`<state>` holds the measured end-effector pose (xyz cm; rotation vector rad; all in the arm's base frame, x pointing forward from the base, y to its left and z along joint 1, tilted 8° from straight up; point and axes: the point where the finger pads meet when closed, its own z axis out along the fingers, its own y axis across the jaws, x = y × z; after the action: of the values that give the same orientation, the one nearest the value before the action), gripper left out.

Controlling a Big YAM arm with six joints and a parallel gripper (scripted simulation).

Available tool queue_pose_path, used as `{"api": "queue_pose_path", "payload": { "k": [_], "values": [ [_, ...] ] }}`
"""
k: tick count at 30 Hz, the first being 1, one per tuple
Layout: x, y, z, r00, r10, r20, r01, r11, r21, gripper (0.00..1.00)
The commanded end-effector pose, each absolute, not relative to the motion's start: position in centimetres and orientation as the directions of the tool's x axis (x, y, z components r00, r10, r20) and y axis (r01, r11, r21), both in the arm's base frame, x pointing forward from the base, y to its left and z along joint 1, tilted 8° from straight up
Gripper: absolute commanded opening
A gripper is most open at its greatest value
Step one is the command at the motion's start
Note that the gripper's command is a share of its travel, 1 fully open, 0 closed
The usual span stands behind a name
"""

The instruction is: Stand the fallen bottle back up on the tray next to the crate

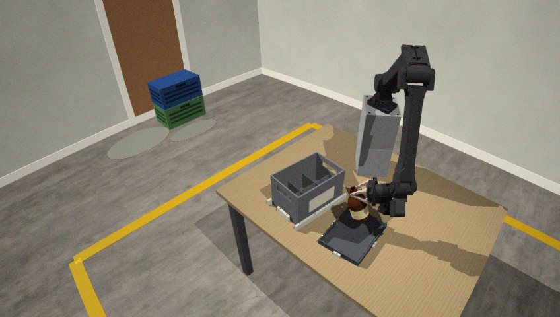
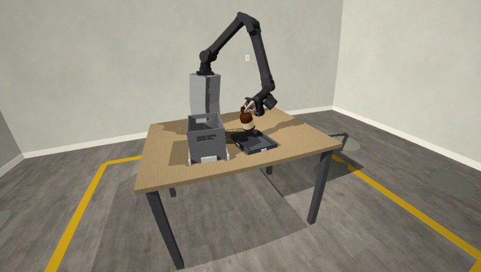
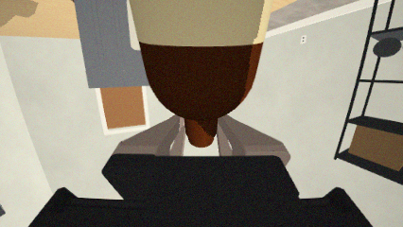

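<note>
A brown bottle point(image 1: 357, 207) with a cream label hangs nearly upright, neck up, over the far end of the dark tray point(image 1: 352, 237). My gripper point(image 1: 360, 192) is shut on its neck from the side. Its base looks a little above the tray floor. It also shows in the exterior view, the bottle point(image 2: 247, 119) above the tray point(image 2: 253, 141) with the gripper point(image 2: 247, 107) at the neck. In the wrist view the bottle point(image 3: 201, 66) fills the top, its neck between my two fingers.
The grey crate point(image 1: 307, 185) with dividers stands just left of the tray, on white runners. The arm's grey pedestal point(image 1: 377, 137) stands behind. The table edge lies close past the tray's near end.
</note>
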<state>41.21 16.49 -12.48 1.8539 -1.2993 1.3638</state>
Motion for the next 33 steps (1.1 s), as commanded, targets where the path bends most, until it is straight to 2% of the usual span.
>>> {"api": "queue_pose_path", "payload": {
  "k": [1,33],
  "values": [
    [41.9,17.5,-11.0,0.023,-0.408,0.913,-0.887,-0.430,-0.170,0.00],
    [41.9,17.4,-12.7,0.028,-0.404,0.915,-0.888,-0.431,-0.162,0.00]
  ]
}}
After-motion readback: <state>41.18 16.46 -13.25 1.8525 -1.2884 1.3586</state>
